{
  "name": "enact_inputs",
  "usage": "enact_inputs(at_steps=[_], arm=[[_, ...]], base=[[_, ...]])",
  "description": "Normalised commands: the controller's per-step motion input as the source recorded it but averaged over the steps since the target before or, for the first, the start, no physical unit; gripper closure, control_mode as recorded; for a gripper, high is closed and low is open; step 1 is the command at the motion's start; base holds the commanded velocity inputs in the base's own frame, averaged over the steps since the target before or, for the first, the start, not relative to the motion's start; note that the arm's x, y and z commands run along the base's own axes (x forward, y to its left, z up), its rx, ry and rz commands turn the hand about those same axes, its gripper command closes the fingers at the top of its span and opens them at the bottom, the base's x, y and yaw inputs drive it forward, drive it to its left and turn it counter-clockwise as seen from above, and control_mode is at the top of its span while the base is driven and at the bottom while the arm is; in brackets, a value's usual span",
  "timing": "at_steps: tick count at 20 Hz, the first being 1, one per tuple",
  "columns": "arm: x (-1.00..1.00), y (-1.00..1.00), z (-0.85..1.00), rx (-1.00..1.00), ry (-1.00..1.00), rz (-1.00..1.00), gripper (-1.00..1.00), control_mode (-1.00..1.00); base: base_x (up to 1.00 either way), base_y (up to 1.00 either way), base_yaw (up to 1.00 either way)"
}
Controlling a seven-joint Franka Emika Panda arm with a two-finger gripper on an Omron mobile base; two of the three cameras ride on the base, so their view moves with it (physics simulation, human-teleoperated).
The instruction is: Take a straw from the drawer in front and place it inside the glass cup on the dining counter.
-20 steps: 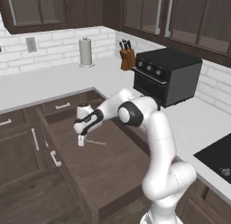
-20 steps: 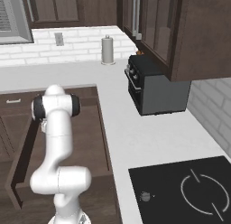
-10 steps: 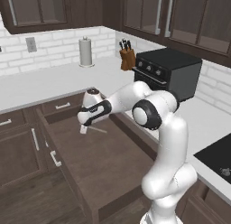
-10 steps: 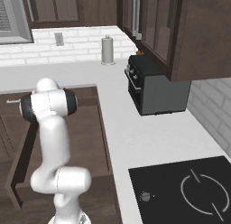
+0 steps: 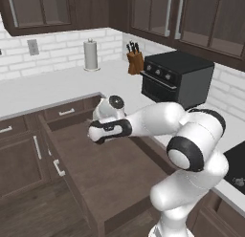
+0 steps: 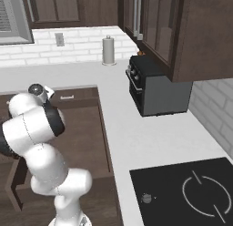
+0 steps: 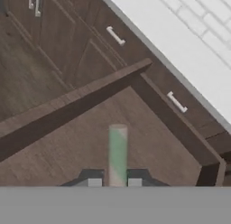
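Arm folded, forearm reaching left and level in the left base view. Gripper [image 7: 114, 182] clamped, a thin pale stick between its fingertips [image 7: 94, 182].

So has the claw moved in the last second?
Yes. In the left base view the claw, shut on the straw, has risen from the drawer floor toward the white counter behind it.

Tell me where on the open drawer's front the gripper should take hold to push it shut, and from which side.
Take the short silver bar handle on the drawer front, coming from the open floor side. The bar stands off the flat panel, so fingers could straddle it. The gripper is shut on the straw, so that would have to wait.
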Motion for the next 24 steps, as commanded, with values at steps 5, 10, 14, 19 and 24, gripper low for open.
enact_inputs(at_steps=[5, 10, 14, 19, 24], arm=[[-0.65, -0.39, 1.00, 0.28, -0.23, -0.13, 1.00, -1.00], [-0.63, -0.40, 1.00, 0.19, -0.16, -0.22, 1.00, -1.00], [-0.56, -0.54, 1.00, 0.12, -0.04, -0.27, 1.00, -1.00], [-0.58, -0.56, 1.00, 0.19, 0.05, -0.28, 1.00, -1.00], [-0.70, -0.59, 1.00, 0.24, 0.22, -0.22, 1.00, -1.00]], base=[[0.00, 0.00, 0.00], [0.00, 0.00, 0.00], [0.00, 0.00, 0.00], [0.00, 0.00, 0.00], [0.00, 0.00, 0.00]])
